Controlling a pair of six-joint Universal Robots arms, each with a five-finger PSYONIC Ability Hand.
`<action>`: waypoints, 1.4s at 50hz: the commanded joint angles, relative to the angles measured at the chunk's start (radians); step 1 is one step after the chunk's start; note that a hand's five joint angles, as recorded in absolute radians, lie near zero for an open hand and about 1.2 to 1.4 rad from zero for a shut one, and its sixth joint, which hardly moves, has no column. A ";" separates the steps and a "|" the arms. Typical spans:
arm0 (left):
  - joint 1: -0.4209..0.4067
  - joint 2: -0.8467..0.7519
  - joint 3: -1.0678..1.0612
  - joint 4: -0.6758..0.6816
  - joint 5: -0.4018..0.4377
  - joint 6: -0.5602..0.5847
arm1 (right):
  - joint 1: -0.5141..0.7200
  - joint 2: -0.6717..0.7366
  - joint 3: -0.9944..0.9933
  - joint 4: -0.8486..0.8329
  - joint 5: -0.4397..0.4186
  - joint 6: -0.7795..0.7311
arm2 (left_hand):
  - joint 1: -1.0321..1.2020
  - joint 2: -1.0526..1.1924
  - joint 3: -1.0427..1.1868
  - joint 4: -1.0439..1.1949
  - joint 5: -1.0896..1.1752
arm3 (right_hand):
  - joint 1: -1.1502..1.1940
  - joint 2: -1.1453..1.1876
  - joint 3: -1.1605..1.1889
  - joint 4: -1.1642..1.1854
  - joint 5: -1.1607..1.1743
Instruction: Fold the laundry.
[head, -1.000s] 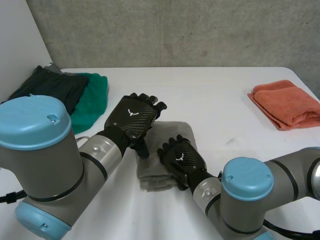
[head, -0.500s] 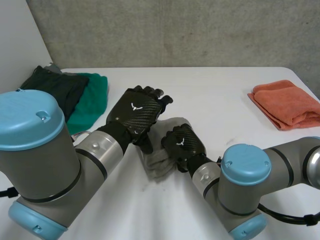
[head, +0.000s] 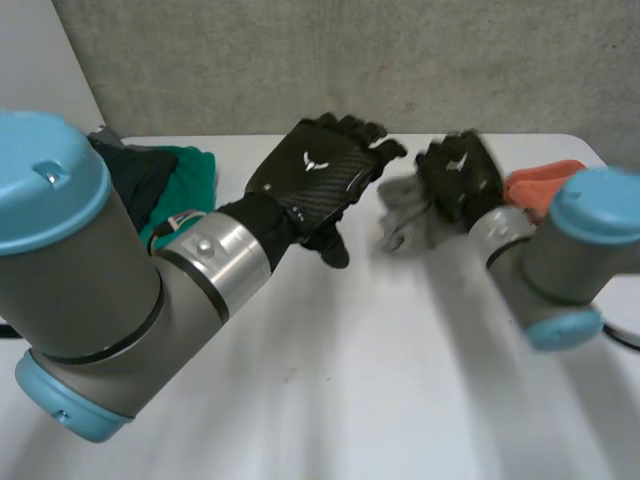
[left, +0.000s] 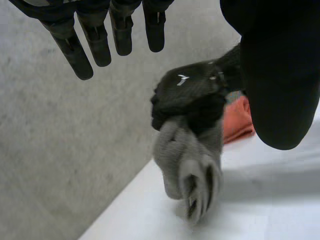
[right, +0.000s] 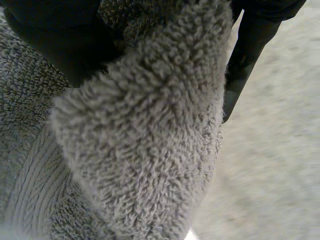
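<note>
Head view — right hand grips grey towel.

Legible words, numbers, brand names: none found.

Marks noted:
- A white winged emblem, without lettering, stands on the carbon-weave back of the robot's black left hand, as seen in the head view.
- A similar small white mark stands on the back of the black right hand, as seen in the left wrist view.
</note>
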 joint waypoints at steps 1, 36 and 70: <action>-0.026 -0.011 0.062 -0.002 0.017 -0.017 | -0.144 0.042 -0.208 -0.058 -0.071 0.033 | -0.021 -0.018 -0.017 -0.012 -0.007 | 0.381 0.263 0.246 0.207 0.300; -0.106 -0.112 0.070 0.001 0.043 -0.020 | -0.664 0.364 -0.314 -0.175 -0.403 0.331 | -0.003 0.000 0.001 0.006 0.011 | 0.381 0.263 0.246 0.207 0.300; -0.103 -0.083 0.044 0.002 0.037 -0.019 | -0.693 0.111 -0.282 0.123 0.097 -0.260 | -0.009 -0.006 -0.005 0.000 0.005 | -0.840 -0.958 -0.976 -1.015 -0.921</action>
